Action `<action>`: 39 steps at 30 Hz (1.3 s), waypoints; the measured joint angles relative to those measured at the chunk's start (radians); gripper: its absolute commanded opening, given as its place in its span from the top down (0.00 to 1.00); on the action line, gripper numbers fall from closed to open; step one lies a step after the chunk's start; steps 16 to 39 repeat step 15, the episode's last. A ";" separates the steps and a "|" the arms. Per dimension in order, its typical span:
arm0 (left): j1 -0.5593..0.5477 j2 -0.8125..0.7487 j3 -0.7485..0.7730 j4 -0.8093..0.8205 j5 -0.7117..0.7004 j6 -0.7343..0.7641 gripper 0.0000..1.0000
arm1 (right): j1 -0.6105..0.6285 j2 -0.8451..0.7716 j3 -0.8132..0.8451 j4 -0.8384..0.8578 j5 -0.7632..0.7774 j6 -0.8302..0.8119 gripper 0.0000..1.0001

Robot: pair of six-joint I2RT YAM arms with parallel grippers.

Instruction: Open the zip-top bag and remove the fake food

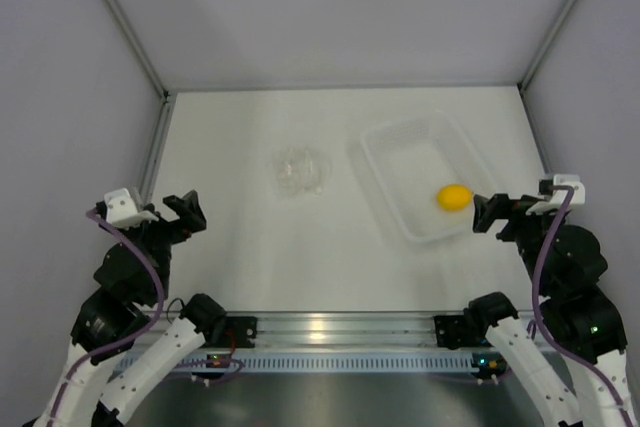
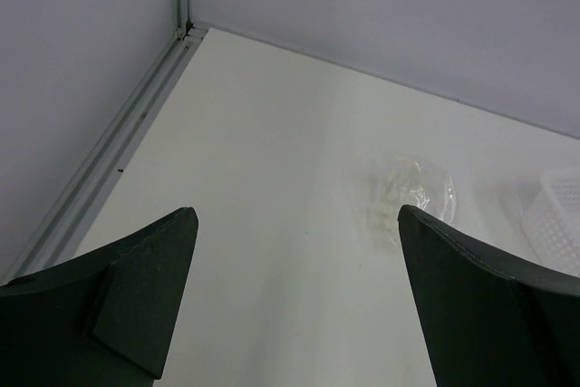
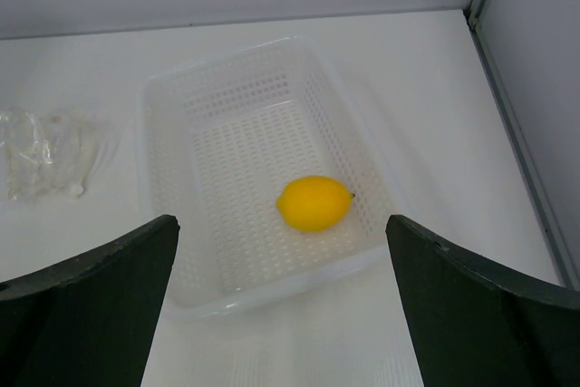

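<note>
No text, label, brand, number or sign can be read anywhere, whether on the bag [image 1: 300, 171], the lemon [image 1: 454, 196], the tray [image 3: 168, 188] or the table [image 1: 250, 257].

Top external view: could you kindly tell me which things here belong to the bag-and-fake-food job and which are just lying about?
Belong to the job:
zip-top bag, crumpled, on the table left of the tray
fake food, a yellow lemon, lying in the tray

Just lying about:
the clear perforated tray, though it holds the lemon
</note>
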 measured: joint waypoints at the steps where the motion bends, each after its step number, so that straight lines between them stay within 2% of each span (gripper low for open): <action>1: 0.000 0.000 -0.017 0.000 -0.002 0.000 0.02 | 0.000 -0.003 -0.001 -0.003 0.002 -0.001 0.01; 6: 0.005 0.021 -0.057 -0.004 0.006 -0.001 0.02 | 0.000 -0.016 -0.023 0.001 0.005 -0.008 0.01; 15: 0.085 0.027 -0.072 0.002 0.053 0.000 0.02 | 0.000 -0.018 -0.040 0.000 0.008 -0.008 0.00; 39: 0.085 0.027 -0.072 0.002 0.053 0.000 0.02 | 0.000 -0.018 -0.040 0.000 0.008 -0.008 0.00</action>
